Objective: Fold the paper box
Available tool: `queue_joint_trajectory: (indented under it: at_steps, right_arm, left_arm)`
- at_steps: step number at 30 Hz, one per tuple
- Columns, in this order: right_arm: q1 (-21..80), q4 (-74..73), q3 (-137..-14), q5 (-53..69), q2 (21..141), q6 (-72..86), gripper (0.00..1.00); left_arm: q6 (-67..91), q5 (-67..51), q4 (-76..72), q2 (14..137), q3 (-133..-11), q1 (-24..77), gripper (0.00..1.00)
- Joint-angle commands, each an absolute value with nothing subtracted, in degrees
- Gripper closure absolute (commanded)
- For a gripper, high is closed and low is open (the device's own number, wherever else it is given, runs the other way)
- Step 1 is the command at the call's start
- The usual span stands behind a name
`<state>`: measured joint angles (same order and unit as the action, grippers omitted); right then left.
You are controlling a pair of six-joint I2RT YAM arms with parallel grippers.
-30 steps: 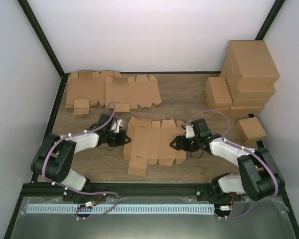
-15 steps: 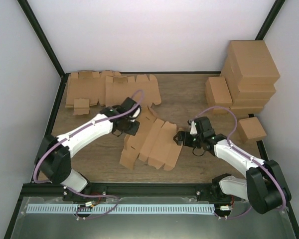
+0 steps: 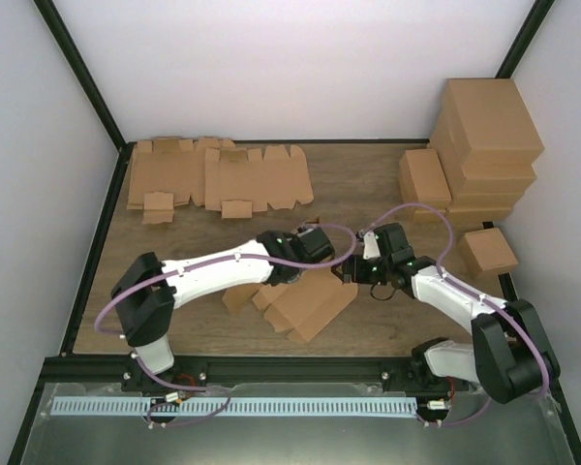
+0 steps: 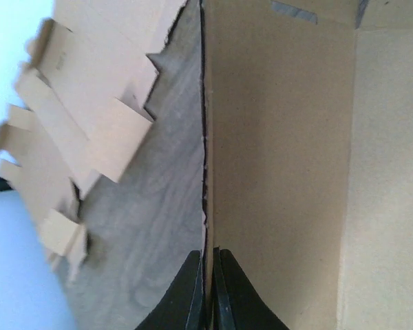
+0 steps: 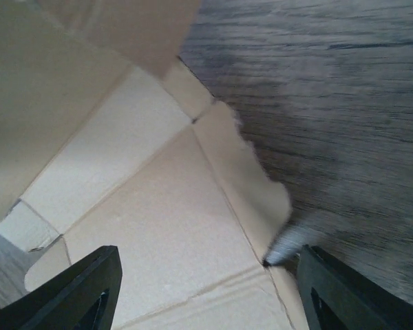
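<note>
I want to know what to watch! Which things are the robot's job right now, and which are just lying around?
In the job:
- paper box, pinched by the left gripper
- right gripper, open at its edge

Just lying about:
- flat cardboard sheets at the back
- stacked boxes on the right
- small box near them

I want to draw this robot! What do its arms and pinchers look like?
Both arms have white tube-shaped links with chunky black joints: the left arm, the right arm. A thin purple cable loops along each one. The left gripper and right gripper have black, pointed fingers.
</note>
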<state>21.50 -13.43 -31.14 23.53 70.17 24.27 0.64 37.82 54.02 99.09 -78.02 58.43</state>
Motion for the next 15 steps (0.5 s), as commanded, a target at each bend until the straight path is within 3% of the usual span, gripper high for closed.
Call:
queue_joint_trajectory:
  at_steps: [1, 9, 15]
  right_arm:
    - [21.3, -9.2, -33.2, 29.2, 70.7, 21.1, 0.29]
    - [21.2, -2.5, -33.7, 37.2, 68.8, 36.6, 0.39]
    - [21.3, 4.5, -28.5, 27.3, 57.7, 58.5, 0.38]
  left_arm:
    - [-3.7, 53.9, 50.9, 102.1, -76.7, 62.0, 0.96]
    - [-4.7, 60.8, 46.1, 102.1, -74.6, 65.0, 0.96]
    - [-4.4, 63.1, 40.7, 100.4, -70.2, 67.2, 0.96]
